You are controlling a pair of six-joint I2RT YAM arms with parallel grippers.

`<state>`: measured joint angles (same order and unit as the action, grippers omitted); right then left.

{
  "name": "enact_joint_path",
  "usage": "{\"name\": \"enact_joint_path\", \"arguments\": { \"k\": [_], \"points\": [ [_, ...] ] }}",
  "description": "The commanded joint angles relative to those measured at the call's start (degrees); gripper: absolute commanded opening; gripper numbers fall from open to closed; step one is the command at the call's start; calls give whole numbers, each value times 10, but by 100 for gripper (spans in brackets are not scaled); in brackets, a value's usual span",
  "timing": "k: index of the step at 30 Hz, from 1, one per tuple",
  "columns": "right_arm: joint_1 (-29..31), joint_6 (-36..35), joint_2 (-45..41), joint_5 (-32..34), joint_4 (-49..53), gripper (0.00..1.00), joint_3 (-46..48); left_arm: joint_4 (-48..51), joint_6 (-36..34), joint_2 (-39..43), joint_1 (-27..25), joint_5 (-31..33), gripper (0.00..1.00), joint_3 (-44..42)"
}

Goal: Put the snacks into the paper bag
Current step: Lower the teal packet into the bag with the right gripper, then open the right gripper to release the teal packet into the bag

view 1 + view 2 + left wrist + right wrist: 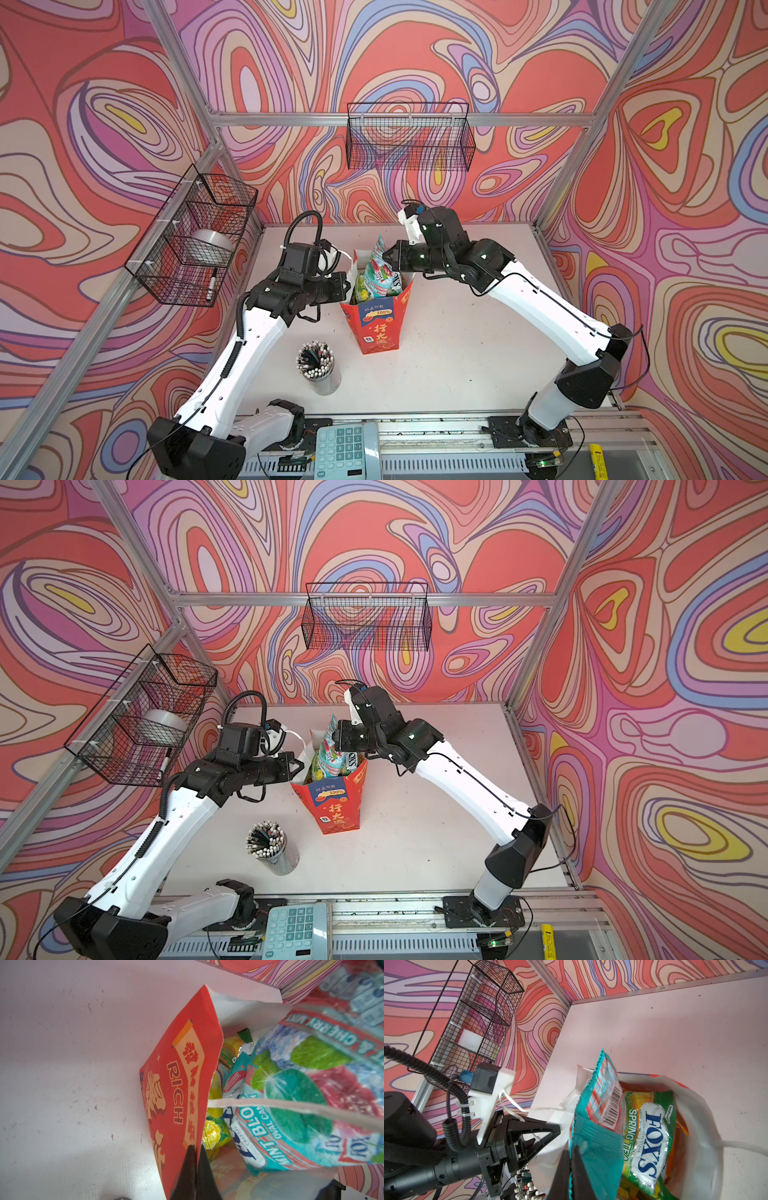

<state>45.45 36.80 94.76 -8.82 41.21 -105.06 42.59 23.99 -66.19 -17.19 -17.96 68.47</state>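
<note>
Teal pouch (pixel 598 1157) (barcode side), "FOX'S SPRING TEA" pkt (pixel 652 1147), "RICH" bag (pixel 180 1076)

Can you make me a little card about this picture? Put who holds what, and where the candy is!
bag: red, upright on the table, top open
left claw: shut on the bag's side wall
right claw: shut on the teal pouch
teal pouch: lower part in the bag, top sticking out
also in bag: green pouch and more candy
loose candy on table: none in view
nearby: pencil cup, calculator
</note>
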Motion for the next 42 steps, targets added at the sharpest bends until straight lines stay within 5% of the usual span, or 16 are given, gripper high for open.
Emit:
{"name": "enact_joint_path", "arguments": {
  "k": [1,18,27,38,42],
  "points": [
    [6,7,9,-16,-15,0,10,-11,-10,1,1,-6,0,3],
    [5,1,82,-55,-7,0,7,-7,-12,0,1,1,0,5],
    [4,-10,71,47,24,1,57,-9,-13,6,1,7,0,4],
    [7,-27,13,143,60,54,29,-6,-12,5,2,0,0,6],
    [13,-52,17,147,84,57,-34,-7,-12,7,1,8,0,5]
  ]
}}
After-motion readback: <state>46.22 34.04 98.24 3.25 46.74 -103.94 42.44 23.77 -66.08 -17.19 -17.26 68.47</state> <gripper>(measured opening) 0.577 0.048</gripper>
